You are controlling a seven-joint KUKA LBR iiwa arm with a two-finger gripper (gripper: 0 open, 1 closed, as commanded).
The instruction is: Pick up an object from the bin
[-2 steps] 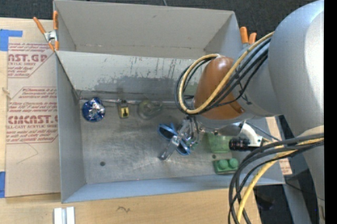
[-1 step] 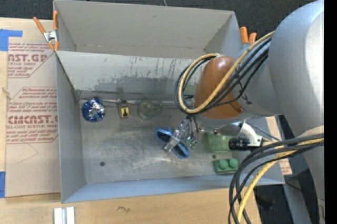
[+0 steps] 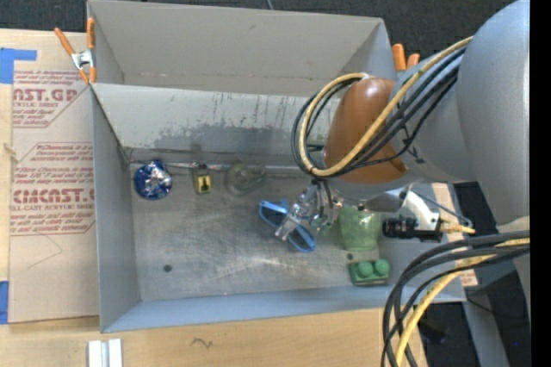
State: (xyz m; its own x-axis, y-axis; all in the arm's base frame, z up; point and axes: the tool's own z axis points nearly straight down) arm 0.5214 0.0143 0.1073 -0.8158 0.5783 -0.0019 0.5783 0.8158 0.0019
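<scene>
My gripper [image 3: 308, 212] is low over the bin floor, right of the middle, under the arm's orange cover. A blue plastic clip-like thing [image 3: 284, 223] lies right at its tip, one blue arm to the upper left and one below; whether it is gripped I cannot tell. Just right of the gripper lies a pale green translucent thing [image 3: 357, 229]. A dark green block with round studs [image 3: 368, 271] sits in front of that, near the front wall.
Along the foot of the back wall lie a shiny blue ball [image 3: 152, 180], a small yellow and black piece [image 3: 202, 183] and a clear round thing [image 3: 245, 177]. The arm and its cables cover the bin's right side.
</scene>
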